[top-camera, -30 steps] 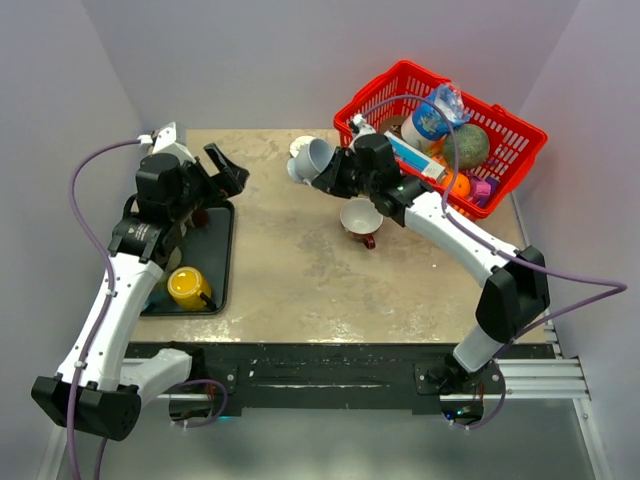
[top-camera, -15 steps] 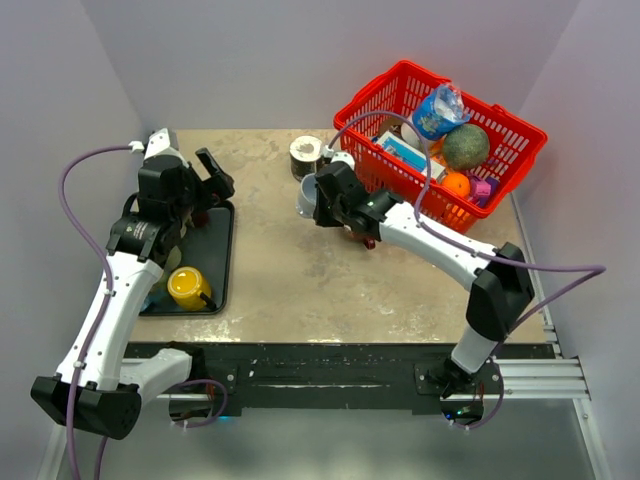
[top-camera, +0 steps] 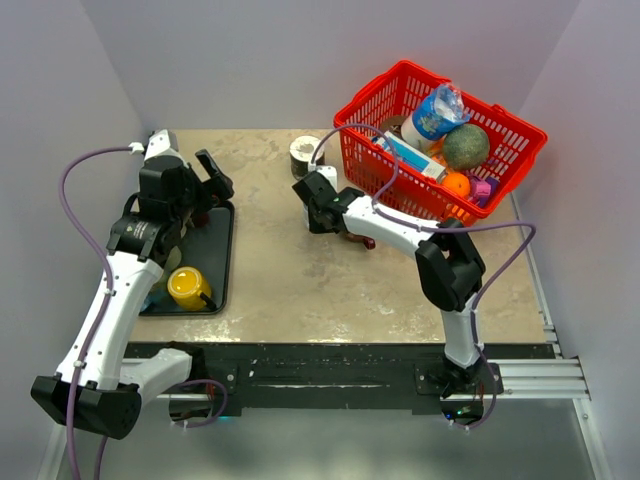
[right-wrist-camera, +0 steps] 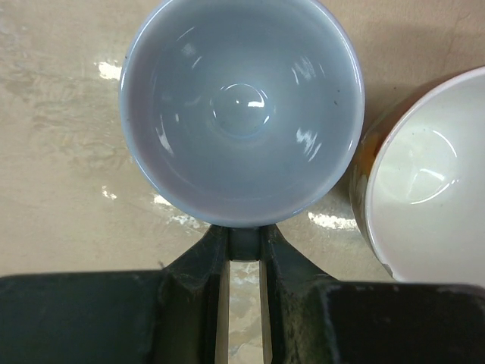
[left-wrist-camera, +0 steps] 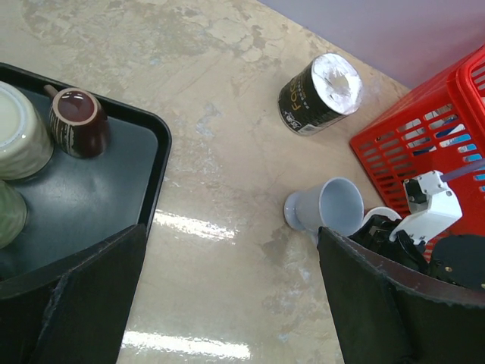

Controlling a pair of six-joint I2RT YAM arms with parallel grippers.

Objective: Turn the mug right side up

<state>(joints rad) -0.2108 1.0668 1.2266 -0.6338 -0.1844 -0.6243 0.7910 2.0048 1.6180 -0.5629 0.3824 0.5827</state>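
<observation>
The light blue-grey mug [left-wrist-camera: 327, 207] is tilted on its side by the red basket, its foot low at the table and its mouth facing my right wrist camera [right-wrist-camera: 241, 106]. My right gripper [right-wrist-camera: 244, 244] is shut on the mug's handle, just under the rim. In the top view this gripper [top-camera: 316, 205] covers most of the mug [top-camera: 303, 192]. My left gripper [left-wrist-camera: 235, 303] is open and empty, held above the table at the tray's right edge, left of the mug; it also shows in the top view [top-camera: 215, 175].
A white cup with an orange outside [right-wrist-camera: 424, 174] stands touching distance right of the mug. A black can [left-wrist-camera: 318, 95] lies behind it. The red basket [top-camera: 500, 150] of groceries is at the back right. The black tray [left-wrist-camera: 114, 189] at left holds a brown cup [left-wrist-camera: 76, 121], green cups and a yellow cup [top-camera: 187, 287].
My right arm brought the mug down, from raised near the can to low at the table. My left gripper swung slightly left.
</observation>
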